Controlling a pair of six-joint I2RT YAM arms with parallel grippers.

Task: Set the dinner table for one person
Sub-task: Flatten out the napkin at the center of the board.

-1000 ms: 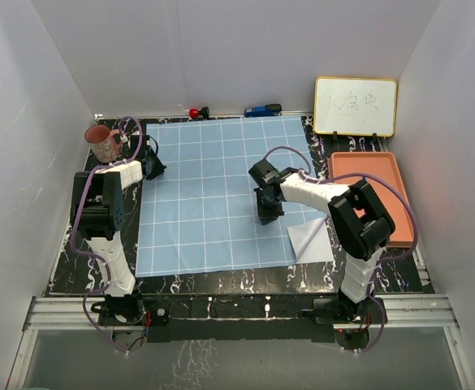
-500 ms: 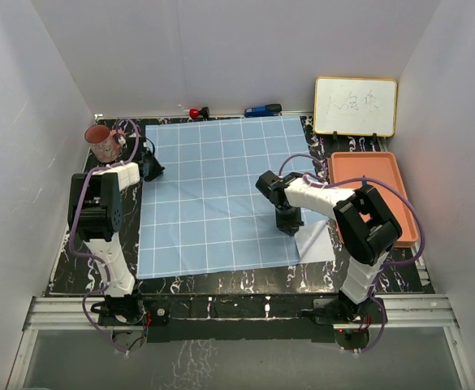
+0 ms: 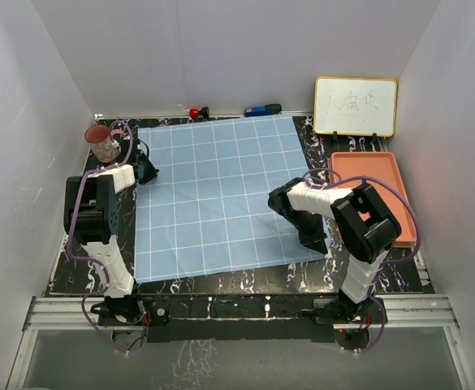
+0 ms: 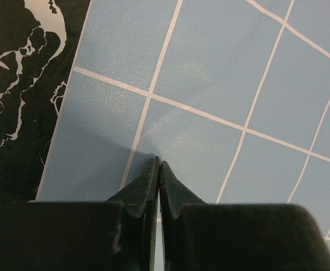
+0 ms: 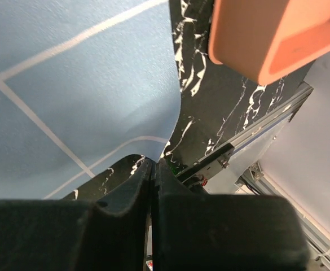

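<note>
White walls are closing in the dinner table, whose black, white-veined top is filling the middle of the overhead view with a metal rail running along its 6 o'clock edge. Most of it is lying hidden under a blue gridded cloth, leaving only dark borders showing. The left gripper is sitting at the cloth's 10 o'clock edge, its jaws pressed together and pinching the fabric, which is creasing at the tips in the wrist view. The right gripper is working at the 5 o'clock corner, jaws likewise closed; the corner appears to be running in between them, though the black fingers are covering the exact contact. An orange tray is resting at 3 o'clock, partly masked by the right arm and cut off in the right wrist view. A whiteboard is leaning at 1 o'clock, its faint writing unreadable. A pinkish cup is standing at 10 o'clock, just beyond the left gripper.
</note>
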